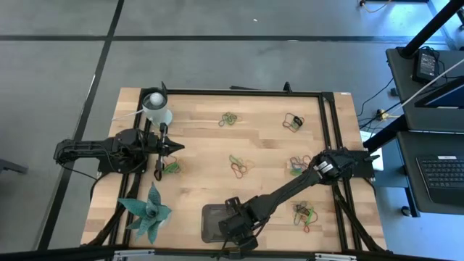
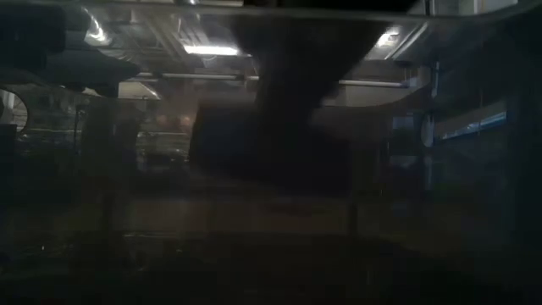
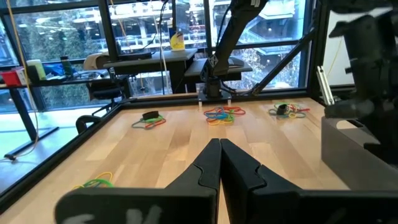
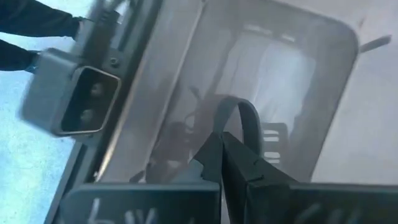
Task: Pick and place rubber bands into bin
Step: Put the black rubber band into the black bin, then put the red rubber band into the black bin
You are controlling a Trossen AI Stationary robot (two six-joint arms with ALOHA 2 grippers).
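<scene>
a: where is the right tool (image 1: 233, 230)?

b: at the near edge of the desk (image 1: 203, 130), directly over the bin (image 1: 212, 221), with its arm stretched across from the right side. its own camera shows the two fingers (image 4: 245, 165) pressed together at the tips, and a dark grey rubber band (image 4: 242, 121) loops up from between them, so the tool is clenched on that band above the bin's grey floor.

a: and the left tool (image 1: 180, 147)?

b: on the left part of the desk, pointing towards the middle. its fingers (image 3: 208, 165) meet with no gap, clenched, and nothing shows between them.

a: where are the other rubber bands?

b: in small heaps across the wood. a green heap (image 1: 172, 167) lies just near of the left tool, a mixed one (image 1: 239, 167) sits in the middle, a greenish one (image 1: 229, 119) and a dark one (image 1: 293, 122) lie towards the far side, and two more colourful heaps (image 1: 299, 165) (image 1: 304, 214) lie on the right, beside the right arm.

a: anything else on the desk?

b: a white lamp (image 1: 155, 107) at the far left corner, and a teal plant-shaped thing (image 1: 147, 212) at the near left corner, left of the bin.

a: does the low view help?

b: no, it is too dark; only a big dark shape hangs in the middle.
</scene>
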